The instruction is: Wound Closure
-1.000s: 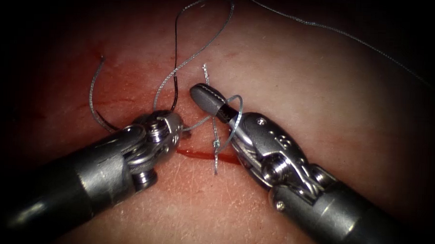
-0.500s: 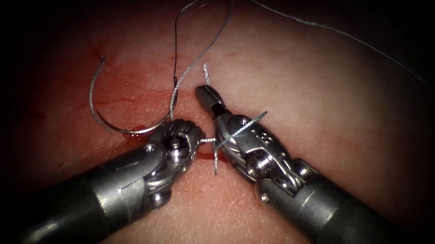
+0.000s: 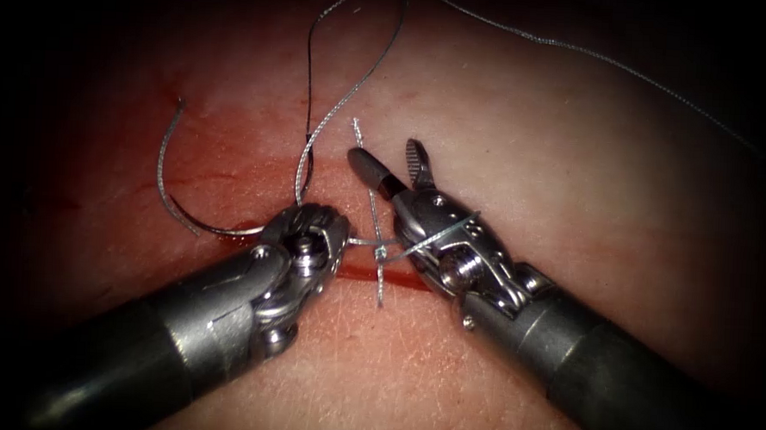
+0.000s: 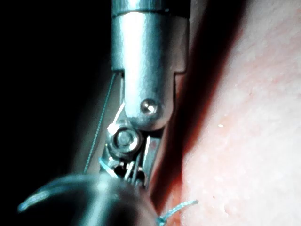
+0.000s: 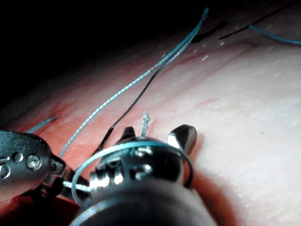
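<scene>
The left tool (image 3: 330, 234) sits just left of the knot (image 3: 381, 252), shut on the long thread (image 3: 331, 118), which runs up from it into a tall loop. A short taut strand joins it to the knot over the cut (image 3: 402, 279). A turn of thread (image 3: 438, 235) is wound round the right tool's wrist, also seen from the right wrist view (image 5: 131, 146). The right tool (image 3: 392, 159) is open and holds nothing, beside the short upright thread tail (image 3: 358, 135). The curved needle (image 3: 165, 188) lies free on the tissue, far left, held by neither tool.
Red fluid (image 3: 229, 178) stains the tissue around the needle and along the cut. Another strand of thread (image 3: 580, 51) runs across the far right of the tissue. The two shafts close in the near side from both lower corners.
The right tool's jaws have gone from shut to open. The thread turn slid from its jaws back onto its wrist. The left tool moved right, toward the knot.
</scene>
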`<state>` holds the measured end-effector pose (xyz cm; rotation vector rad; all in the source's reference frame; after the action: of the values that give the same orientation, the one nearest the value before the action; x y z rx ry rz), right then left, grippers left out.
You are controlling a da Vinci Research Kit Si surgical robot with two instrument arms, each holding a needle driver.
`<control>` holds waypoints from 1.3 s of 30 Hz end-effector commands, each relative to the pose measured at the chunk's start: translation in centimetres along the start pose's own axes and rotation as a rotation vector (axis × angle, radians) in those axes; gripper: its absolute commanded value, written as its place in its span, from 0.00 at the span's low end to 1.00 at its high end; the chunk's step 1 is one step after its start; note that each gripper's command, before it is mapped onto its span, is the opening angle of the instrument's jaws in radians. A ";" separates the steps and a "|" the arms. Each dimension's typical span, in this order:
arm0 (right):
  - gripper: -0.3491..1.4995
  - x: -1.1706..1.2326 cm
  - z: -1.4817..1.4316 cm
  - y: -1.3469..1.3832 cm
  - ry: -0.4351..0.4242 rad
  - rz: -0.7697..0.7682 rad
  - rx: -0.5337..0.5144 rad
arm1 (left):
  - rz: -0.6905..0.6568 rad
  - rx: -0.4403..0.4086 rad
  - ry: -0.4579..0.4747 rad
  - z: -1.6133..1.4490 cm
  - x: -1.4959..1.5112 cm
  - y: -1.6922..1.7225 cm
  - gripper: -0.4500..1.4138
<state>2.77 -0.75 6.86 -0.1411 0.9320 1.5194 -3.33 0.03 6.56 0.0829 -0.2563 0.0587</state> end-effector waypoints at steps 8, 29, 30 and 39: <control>0.46 0.21 0.08 -0.21 -0.043 0.006 0.026 | -0.005 -0.009 0.002 -0.04 -0.06 0.10 0.00; 0.00 0.53 -0.83 -0.22 -0.111 0.031 0.134 | -0.115 -0.078 0.171 -0.08 0.30 0.88 0.00; 0.00 0.51 -0.90 -0.19 -0.123 0.027 0.161 | -0.137 -0.083 0.193 -0.05 0.35 0.96 0.00; 0.00 -0.22 -1.11 -0.03 -0.241 -0.111 0.550 | -0.435 -0.269 0.514 0.61 0.40 1.23 0.00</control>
<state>2.30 -1.75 6.28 0.4095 1.0889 1.0694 -3.21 1.04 7.47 -0.1390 0.2802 -0.3605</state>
